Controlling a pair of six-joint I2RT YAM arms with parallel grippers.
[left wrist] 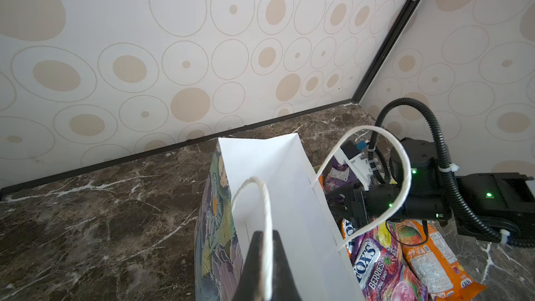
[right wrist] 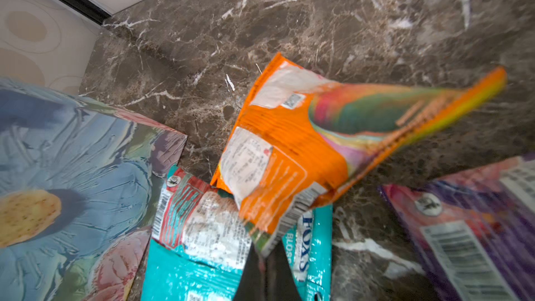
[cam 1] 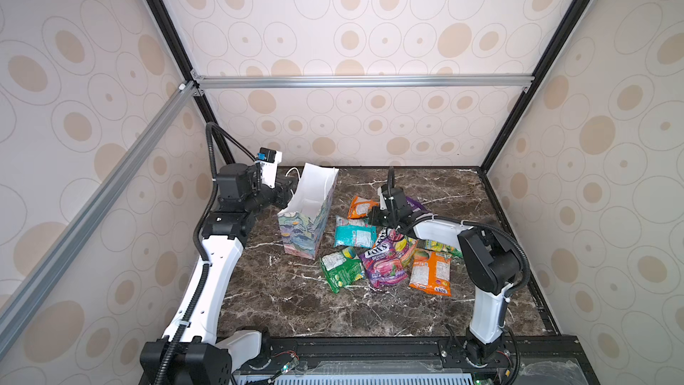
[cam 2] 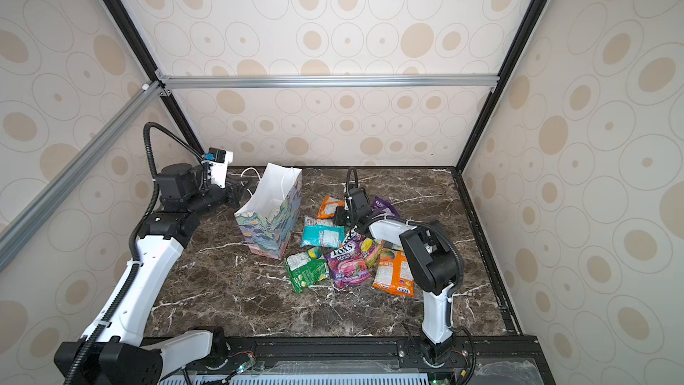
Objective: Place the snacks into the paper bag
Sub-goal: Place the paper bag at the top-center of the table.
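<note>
- Bagging duty on my remote rig: the left end effector (left wrist: 265, 244) is clamped on one white cord handle (left wrist: 267, 212) of the paper bag (left wrist: 278, 186), which stands upright on the counter (cam 1: 296, 301) with its mouth open.
- I read that hold as a steadying one. Pinching the handle should stop the light bag from tipping or folding shut while packets arrive from the other side.
- The right end effector (right wrist: 265, 256) is closed on the lower corner of an orange packet (right wrist: 289, 146). The packet fans out from the pinch, its far end blurred, and overlaps a teal packet (right wrist: 188, 270). I cannot tell whether it is clear of it.
- A corner grip suits crinkly film, I judge, since the flat body offers little to bite.
- In both top views the orange packet sits near the bag's floral wall, on the side facing the right arm, and is not yet over the opening.
- The other snacks, among them a green packet (cam 1: 338, 268), a purple berry packet (cam 1: 383, 264) and a second orange packet (cam 1: 431, 272), lie clustered on the counter near the bag. None is visibly inside it.
</note>
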